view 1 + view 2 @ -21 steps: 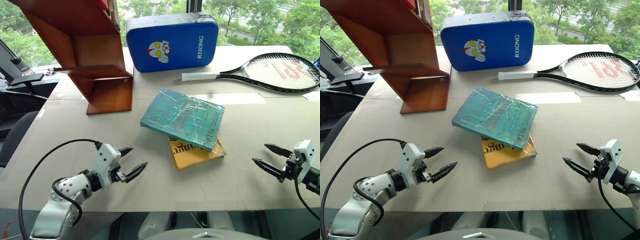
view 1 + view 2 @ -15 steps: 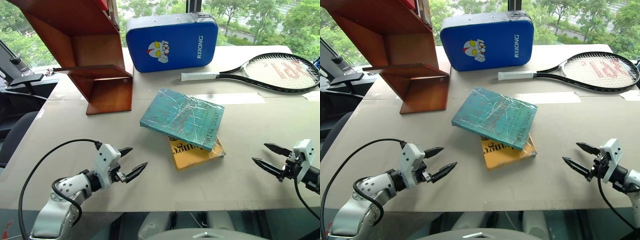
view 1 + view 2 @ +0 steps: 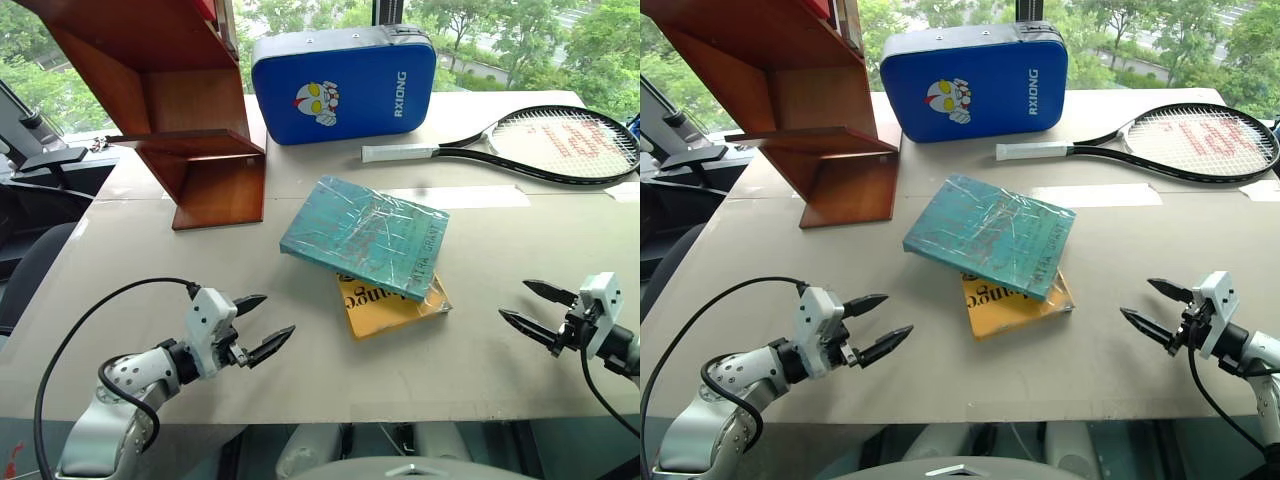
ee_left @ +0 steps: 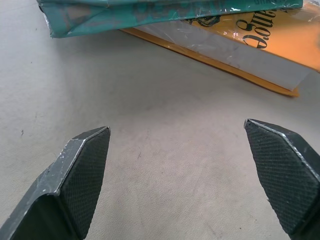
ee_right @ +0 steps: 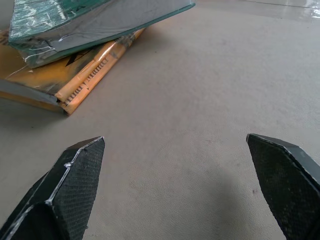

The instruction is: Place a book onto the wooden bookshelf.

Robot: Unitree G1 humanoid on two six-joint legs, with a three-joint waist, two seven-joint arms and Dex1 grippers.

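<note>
The teal book in shiny plastic wrap lies at the table's middle, resting tilted on a smaller yellow-orange book. The reddish-brown wooden bookshelf stands at the far left of the table. My left gripper hovers open near the front left, pointing toward the books, a hand's width short of them. My right gripper is open at the front right, pointing left at the books, with nothing between its fingers. In the left wrist view the teal book and the yellow-orange book lie ahead of the open fingers.
A blue padded case with a cartoon face stands at the back behind the books. A black tennis racket lies at the back right. A strip of tape runs across the table behind the book.
My right gripper has shifted slightly left and toward the books. My left gripper has barely moved. The books have not moved.
</note>
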